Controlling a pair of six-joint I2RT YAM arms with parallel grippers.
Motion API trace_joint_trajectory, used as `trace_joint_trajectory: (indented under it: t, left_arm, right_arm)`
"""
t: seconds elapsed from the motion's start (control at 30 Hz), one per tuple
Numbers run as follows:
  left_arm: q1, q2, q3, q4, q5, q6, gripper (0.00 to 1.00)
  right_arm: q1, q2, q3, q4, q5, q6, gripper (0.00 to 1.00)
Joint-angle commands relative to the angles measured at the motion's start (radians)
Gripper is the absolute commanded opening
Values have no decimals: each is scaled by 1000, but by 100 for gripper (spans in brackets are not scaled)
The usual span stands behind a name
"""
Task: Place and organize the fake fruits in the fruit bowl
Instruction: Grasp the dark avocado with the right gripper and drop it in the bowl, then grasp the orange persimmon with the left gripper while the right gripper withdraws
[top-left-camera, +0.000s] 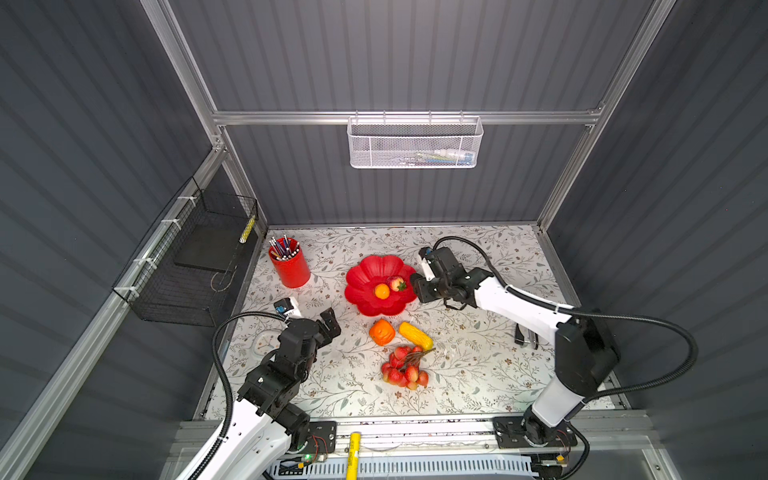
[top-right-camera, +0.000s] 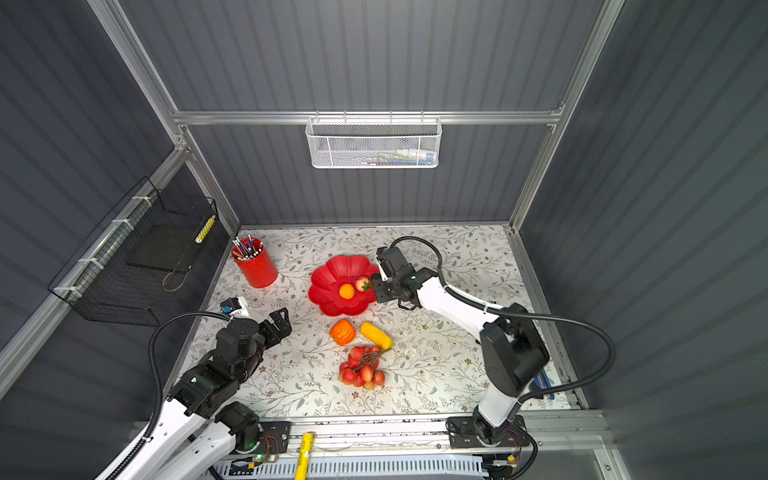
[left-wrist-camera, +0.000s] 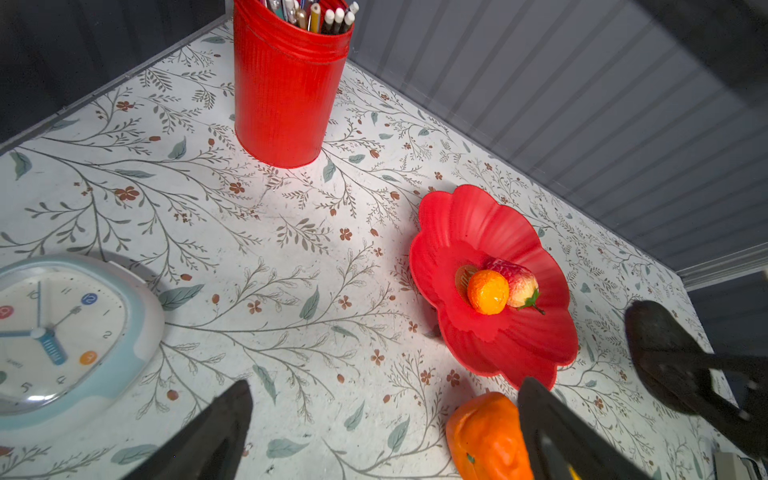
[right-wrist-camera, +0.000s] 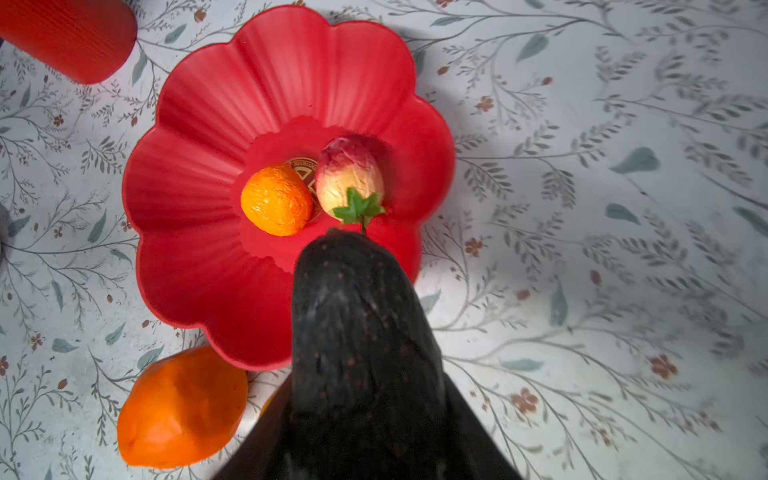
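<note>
Fruit bowl (top-left-camera: 365, 270) holds small round orange (top-left-camera: 382, 291) and strawberry (top-left-camera: 397, 283), while right gripper (top-left-camera: 417, 286), clamped on avocado (right-wrist-camera: 357, 332), hangs at its 3 o'clock rim, left gripper (top-left-camera: 331, 324) gapes empty and three fruits (top-left-camera: 382, 331) wait at 6 o'clock.

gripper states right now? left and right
Left gripper: open, nothing between the fingers.
Right gripper: closed on the dark avocado.

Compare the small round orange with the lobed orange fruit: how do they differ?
The small round orange lies in the fruit bowl; the lobed orange fruit lies on the table, outside it. The round orange is smaller and pebbled; the lobed fruit is larger and smooth. Both are orange.
</note>
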Motion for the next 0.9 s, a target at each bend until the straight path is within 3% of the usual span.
trace_joint_trajectory:
  t: [0.0,0.3,0.5,0.7,0.87]
  left_arm:
    - [2,-27,-1,-55,24,-14,100]
    - [2,-49,0,-77,66,-14,100]
    - [2,-27,5,-66,95,-9,100]
    - [2,36,14,-19,163,14,100]
    - [2,157,47,42,289,58,98]
  right_arm:
    - [27,106,109,-85,-18,-70,46]
    - [47,298,273,-139,-29,-104,49]
    - [47,322,296,-149,-25,-95,62]
    - [45,225,298,-137,-17,-83,73]
    - [41,26,174,-37,7,-43,84]
